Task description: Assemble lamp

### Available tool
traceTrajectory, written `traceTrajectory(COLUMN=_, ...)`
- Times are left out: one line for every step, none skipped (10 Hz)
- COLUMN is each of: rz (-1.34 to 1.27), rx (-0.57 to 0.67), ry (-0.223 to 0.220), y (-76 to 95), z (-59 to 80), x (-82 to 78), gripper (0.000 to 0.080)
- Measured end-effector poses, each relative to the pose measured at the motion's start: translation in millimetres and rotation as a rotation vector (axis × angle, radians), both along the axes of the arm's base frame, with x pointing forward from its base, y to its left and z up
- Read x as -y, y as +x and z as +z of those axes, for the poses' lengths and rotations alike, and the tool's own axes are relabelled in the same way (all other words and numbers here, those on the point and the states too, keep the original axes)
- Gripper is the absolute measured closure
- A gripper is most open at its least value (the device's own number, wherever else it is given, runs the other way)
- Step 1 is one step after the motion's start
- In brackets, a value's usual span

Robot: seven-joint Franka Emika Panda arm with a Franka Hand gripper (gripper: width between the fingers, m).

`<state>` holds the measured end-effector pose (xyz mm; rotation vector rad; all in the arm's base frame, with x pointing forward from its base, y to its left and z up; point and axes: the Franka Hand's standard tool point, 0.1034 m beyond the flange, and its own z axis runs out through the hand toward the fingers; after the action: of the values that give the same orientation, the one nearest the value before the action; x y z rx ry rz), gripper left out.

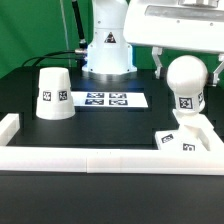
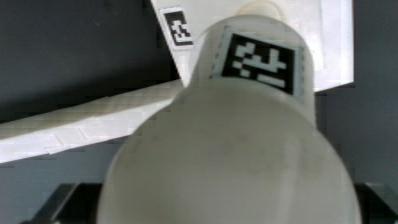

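Note:
My gripper (image 1: 187,72) is shut on the white ball-shaped bulb (image 1: 185,80) and holds it upright, neck down, at the exterior view's right. The neck's tag faces the camera. The flat square base (image 1: 178,140) lies on the table just below the neck, in the corner of the rails; I cannot tell whether they touch. In the wrist view the bulb (image 2: 222,140) fills most of the picture between my dark fingers (image 2: 64,204), with my gripper (image 2: 217,208) round it and the base (image 2: 178,30) beyond the neck. The tapered shade (image 1: 52,93) stands on the exterior view's left, apart from both.
The marker board (image 1: 105,100) lies mid-table in front of the arm's base (image 1: 107,50). White border rails run along the near edge (image 1: 100,160) and up both sides. A rail also shows in the wrist view (image 2: 71,128). Black cables hang at the back left.

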<state>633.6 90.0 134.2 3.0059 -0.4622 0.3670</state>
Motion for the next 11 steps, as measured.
traceTrajectory(rz=-0.002, rx=0.000, ry=0.000, y=0.0, z=0.0, x=-0.3, gripper=0.0222)
traceTrajectory(rz=-0.047, rx=0.004, ry=0.006, y=-0.6, z=-0.1, x=0.9, gripper=0.0222)
traceTrajectory(rz=-0.045, rx=0.001, ry=0.003, y=-0.9, z=0.1, x=0.3, gripper=0.0222)
traceTrajectory(rz=-0.068, rx=-0.004, ry=0.007, y=-1.5, z=0.2, x=0.4, gripper=0.0222)
traceTrajectory(rz=-0.159, rx=-0.009, ry=0.024, y=-3.6, z=-0.6, x=1.7, gripper=0.0222)
traceTrajectory(rz=-0.219, rx=-0.008, ry=0.029, y=-5.0, z=-1.0, x=2.2, gripper=0.0222)
traceTrajectory(rz=-0.248, rx=-0.009, ry=0.031, y=-5.7, z=-1.0, x=2.7, gripper=0.0222)
traceTrajectory(rz=-0.334, rx=-0.016, ry=0.044, y=-8.2, z=-1.8, x=4.5, gripper=0.0222)
traceTrajectory(rz=-0.393, rx=-0.023, ry=0.053, y=-9.9, z=-2.0, x=5.3, gripper=0.0222)
traceTrajectory(rz=-0.426, rx=-0.027, ry=0.057, y=-11.0, z=-2.1, x=5.4, gripper=0.0222)
traceTrajectory(rz=-0.520, rx=-0.031, ry=0.071, y=-14.1, z=-3.4, x=5.8, gripper=0.0222)
